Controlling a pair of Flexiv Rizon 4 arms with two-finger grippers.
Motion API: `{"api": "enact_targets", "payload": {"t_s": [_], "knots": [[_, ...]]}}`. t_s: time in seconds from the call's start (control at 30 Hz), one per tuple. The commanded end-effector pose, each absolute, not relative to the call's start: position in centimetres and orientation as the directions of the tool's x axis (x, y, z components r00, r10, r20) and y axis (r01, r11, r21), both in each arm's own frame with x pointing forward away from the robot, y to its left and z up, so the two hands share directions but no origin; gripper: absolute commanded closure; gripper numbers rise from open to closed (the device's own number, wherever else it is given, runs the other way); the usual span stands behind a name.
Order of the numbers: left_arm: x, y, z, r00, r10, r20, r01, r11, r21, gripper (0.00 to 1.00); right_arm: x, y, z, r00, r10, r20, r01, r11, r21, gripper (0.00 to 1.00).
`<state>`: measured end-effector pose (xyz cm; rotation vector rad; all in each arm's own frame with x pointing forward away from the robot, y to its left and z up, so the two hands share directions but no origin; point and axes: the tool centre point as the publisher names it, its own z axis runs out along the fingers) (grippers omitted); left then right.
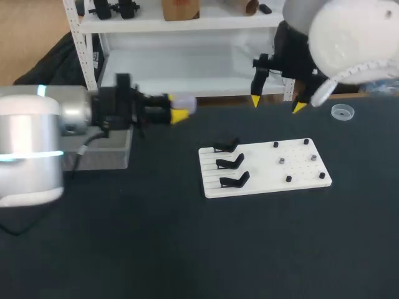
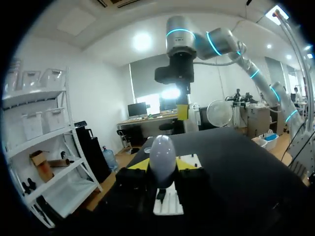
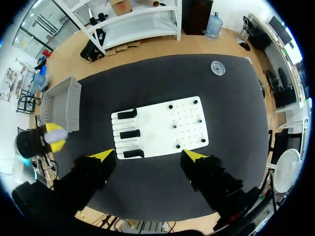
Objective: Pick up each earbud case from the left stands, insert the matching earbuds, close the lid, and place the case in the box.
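The left gripper (image 1: 175, 107) clasps a white earbud case (image 1: 186, 103) in mid-air near the grey box (image 1: 115, 152); the right gripper (image 1: 277, 103) hangs spread and empty beyond the white board (image 1: 262, 182); the rounded, smooth-looking case could slip from that pinch and fall outside the box.

head: high behind, downward | left wrist: level | right wrist: overhead | shared: white board (image 1: 262, 169) (image 3: 157, 124)

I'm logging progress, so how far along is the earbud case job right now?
All three stands are empty. The left gripper holds a white case near the box; the right gripper hangs open. Small pegs sit on the board; the box's contents are hidden.
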<state>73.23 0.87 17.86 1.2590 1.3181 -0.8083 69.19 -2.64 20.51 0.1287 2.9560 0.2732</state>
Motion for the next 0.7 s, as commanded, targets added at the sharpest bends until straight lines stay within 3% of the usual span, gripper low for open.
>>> {"api": "enact_targets", "payload": {"t_s": [0.03,0.43,0.7], "knots": [[73.1,7.7,20.1,0.150,0.280,-0.948,0.945,0.241,0.220,1.00,68.2,-2.4,19.9,-0.968,0.117,-0.223,0.073,0.978,0.194,0.12],[79.2,17.8,17.9,0.152,0.355,-0.922,0.940,0.237,0.246,1.00,67.0,-1.3,19.3,-0.971,0.129,-0.199,0.092,0.978,0.187,0.00],[83.1,22.4,13.1,0.043,0.439,-0.898,0.937,0.295,0.189,1.00,66.0,-0.9,18.8,-0.972,0.162,-0.172,0.133,0.977,0.168,0.00]]}}
